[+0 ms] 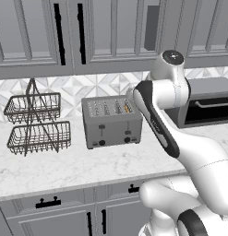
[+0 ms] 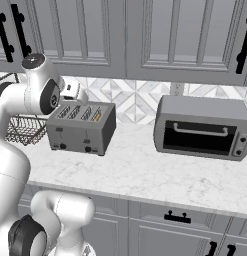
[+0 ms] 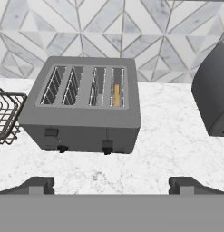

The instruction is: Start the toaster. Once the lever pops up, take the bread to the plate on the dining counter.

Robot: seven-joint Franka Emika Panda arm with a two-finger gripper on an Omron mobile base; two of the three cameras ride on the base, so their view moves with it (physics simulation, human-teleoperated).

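Grey brushed-metal toaster is our landmark; we place everything else off it. We see it on the white marble surface, back close to the tiled wall. Wire basket rack sits just beside it on one end, dark toaster oven well apart on the other end.

Tool hangs in front of and above the toaster, looking down over its front face. Tool is released, jaws spread wide, nothing between them. No contact with the toaster.

Key relation: the toaster lies straight ahead and below the tool, its long axis running crosswise to the tool's approach, so both levers face the tool. Only one arm here, so no choice of side.

Bread stands on edge in the slot at the toaster-oven end, showing as a thin golden-orange strip, mostly sunk in the slot. In the left base view we see the same orange sliver at that end slot.

Lever under the bread's end sits lower on the front than the other lever; whether it counts as pressed we cannot tell for sure. Black knobs sit near the bottom edge of the front.

We judge the start step is next: the tool needs to drop forward onto the lever at the bread's end.
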